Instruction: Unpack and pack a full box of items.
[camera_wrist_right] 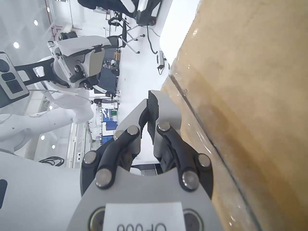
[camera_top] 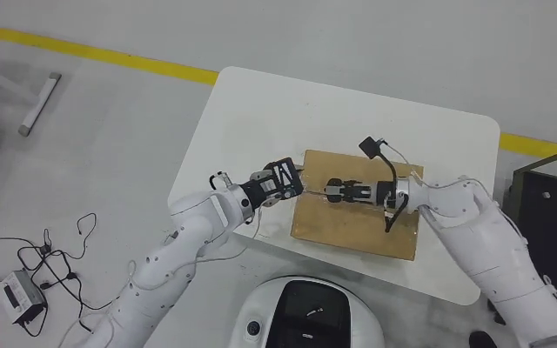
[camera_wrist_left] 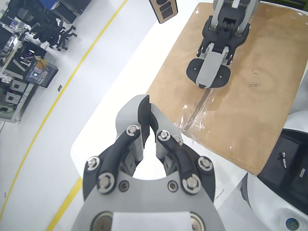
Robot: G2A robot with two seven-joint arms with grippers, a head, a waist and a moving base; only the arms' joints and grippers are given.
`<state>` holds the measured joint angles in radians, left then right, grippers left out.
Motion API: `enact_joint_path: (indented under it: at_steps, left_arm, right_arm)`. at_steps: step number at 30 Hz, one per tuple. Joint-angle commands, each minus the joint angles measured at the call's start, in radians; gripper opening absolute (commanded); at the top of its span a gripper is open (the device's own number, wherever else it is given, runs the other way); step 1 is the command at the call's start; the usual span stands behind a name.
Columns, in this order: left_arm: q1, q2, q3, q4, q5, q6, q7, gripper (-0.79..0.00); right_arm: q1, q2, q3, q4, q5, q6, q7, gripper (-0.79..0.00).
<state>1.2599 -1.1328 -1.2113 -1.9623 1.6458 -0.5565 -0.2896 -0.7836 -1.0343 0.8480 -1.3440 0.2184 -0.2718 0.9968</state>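
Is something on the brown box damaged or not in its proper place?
Mostly no. The brown cardboard box is closed and lies flat on the white table. Only the clear tape over its seam looks wrinkled near the edge beside the left pincer.

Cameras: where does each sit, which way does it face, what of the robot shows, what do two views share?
Top view: above the arms, facing straight down at the white table and cardboard box; both arms show, left pincer and right pincer facing each other.
Left wrist view: behind the left pincer, facing across the box toward the right pincer.
Right wrist view: behind the right pincer, facing along the box toward the left arm.
Shared: the wrist views face each other; all show the box.
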Motion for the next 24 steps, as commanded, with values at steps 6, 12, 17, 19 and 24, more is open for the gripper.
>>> enact_joint_path:
  at_steps: [6,12,17,19,24]
  left_arm:
    - [0.014,0.004,-0.015,-0.004,0.002,-0.007,0.009,-0.785]
    - [-0.001,0.002,-0.003,0.013,-0.002,-0.011,0.018,-0.785]
    - [-0.022,0.000,0.012,0.030,-0.005,-0.019,0.021,-0.785]
    - [-0.029,-0.001,0.017,0.037,-0.006,-0.021,0.022,-0.785]
    - [-0.043,-0.002,0.030,0.048,-0.007,-0.026,0.024,-0.785]
  right_arm:
    - [0.095,-0.060,-0.126,0.115,-0.072,0.015,-0.026,-0.785]
    - [0.112,-0.071,-0.128,0.184,-0.092,0.001,-0.022,-0.785]
    - [0.094,-0.057,-0.088,0.188,-0.111,-0.009,-0.008,-0.785]
    - [0.079,-0.047,-0.066,0.175,-0.116,-0.010,0.004,-0.785]
    - [0.031,-0.020,-0.003,0.126,-0.122,0.001,0.032,-0.785]
